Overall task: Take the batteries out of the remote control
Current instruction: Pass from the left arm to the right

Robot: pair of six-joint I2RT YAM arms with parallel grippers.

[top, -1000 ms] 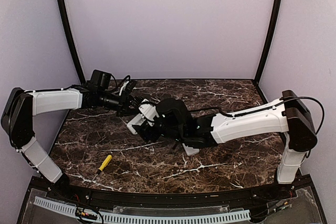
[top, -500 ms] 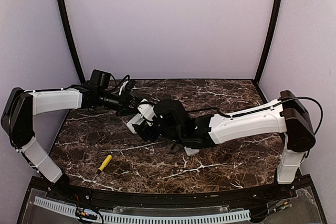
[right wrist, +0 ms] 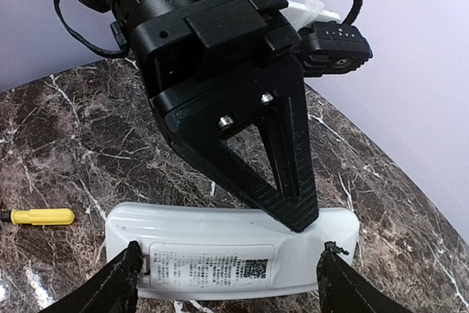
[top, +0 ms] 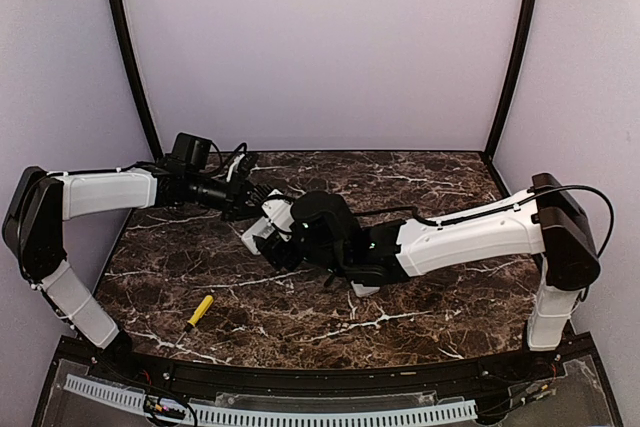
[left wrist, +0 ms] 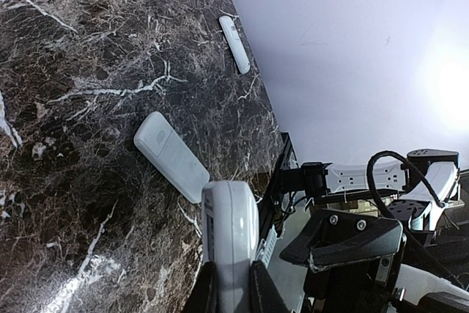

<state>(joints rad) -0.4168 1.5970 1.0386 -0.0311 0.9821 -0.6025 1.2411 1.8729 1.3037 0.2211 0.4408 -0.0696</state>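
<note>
Two pincers meet at one white remote (right wrist: 220, 236). The left pincer (left wrist: 231, 284) is clenched on its end and holds it off the worktop (top: 430, 187), so the labelled back faces the right pincer (right wrist: 231, 254), which hangs released with fingers straddling it. No batteries show; we judge them inside. Open room lies rightward, and the screwdriver (top: 200, 309) sits well apart, near the front edge.

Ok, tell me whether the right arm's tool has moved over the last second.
Yes, a little. In the top view the right tool has edged left, judged against the yellow screwdriver, which has stayed put on the table.
</note>
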